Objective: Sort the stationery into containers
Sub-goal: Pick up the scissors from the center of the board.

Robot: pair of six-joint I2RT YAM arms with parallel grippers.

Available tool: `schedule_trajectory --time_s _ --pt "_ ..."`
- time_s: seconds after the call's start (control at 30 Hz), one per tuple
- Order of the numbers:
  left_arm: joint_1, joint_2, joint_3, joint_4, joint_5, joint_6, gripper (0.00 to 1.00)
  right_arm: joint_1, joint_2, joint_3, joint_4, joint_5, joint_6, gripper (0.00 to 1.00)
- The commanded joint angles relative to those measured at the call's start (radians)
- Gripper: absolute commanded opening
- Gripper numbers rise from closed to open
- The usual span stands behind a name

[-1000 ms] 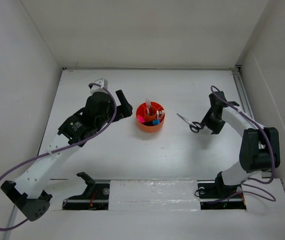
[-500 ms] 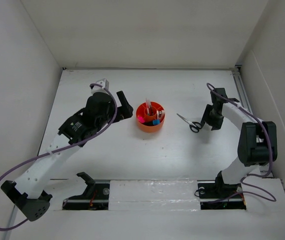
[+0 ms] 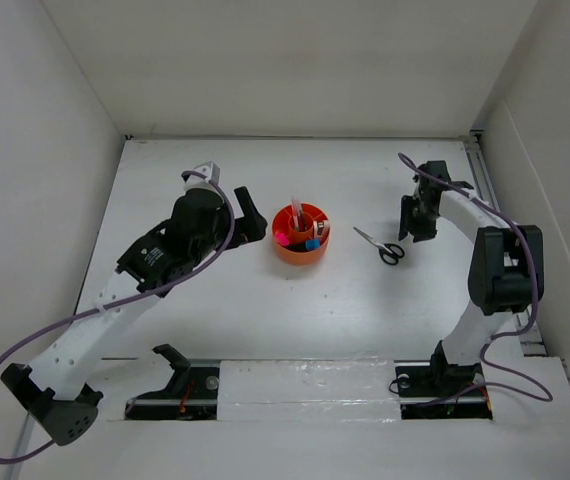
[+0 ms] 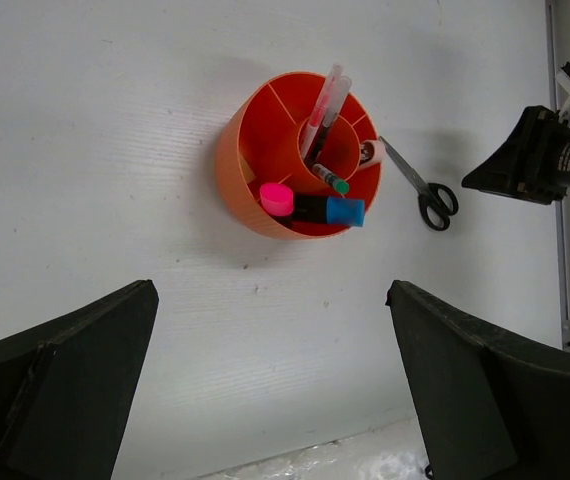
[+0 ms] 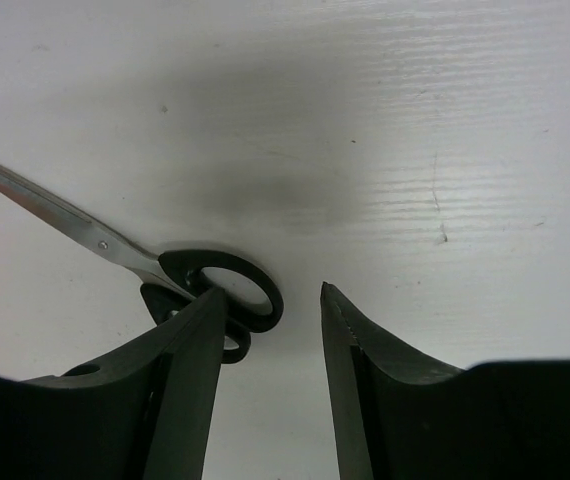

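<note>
Top view: nearly done, only scissors out on table, lying between orange organiser and right gripper. Left wrist view: left gripper wide open, empty, above table near organiser; pens in centre cup, pink-capped marker and blue-capped marker in a front wedge. Right wrist view: jaws half open, nothing gripped, one finger over scissors handle. Remaining, probably: grab, drop in.

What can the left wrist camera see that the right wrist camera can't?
Only the left wrist view shows the orange organiser with markers and pens inside. Only the right wrist view shows the right gripper up close, one finger at the handle loops. Both show the scissors lying on the white table.
</note>
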Motion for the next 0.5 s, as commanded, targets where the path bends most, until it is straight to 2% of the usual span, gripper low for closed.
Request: schedule_trajectory --time_s 0.0,0.47 --pt "0.003 -0.031 -0.024 0.027 0.012 0.018 1.0 0.006 0.002 0.042 -0.027 -0.048 -0.079 0.48" --pt "0.003 -0.031 -0.042 0.036 0.012 0.018 1.0 0.024 0.002 -0.023 -0.029 -0.043 -0.082 0.46"
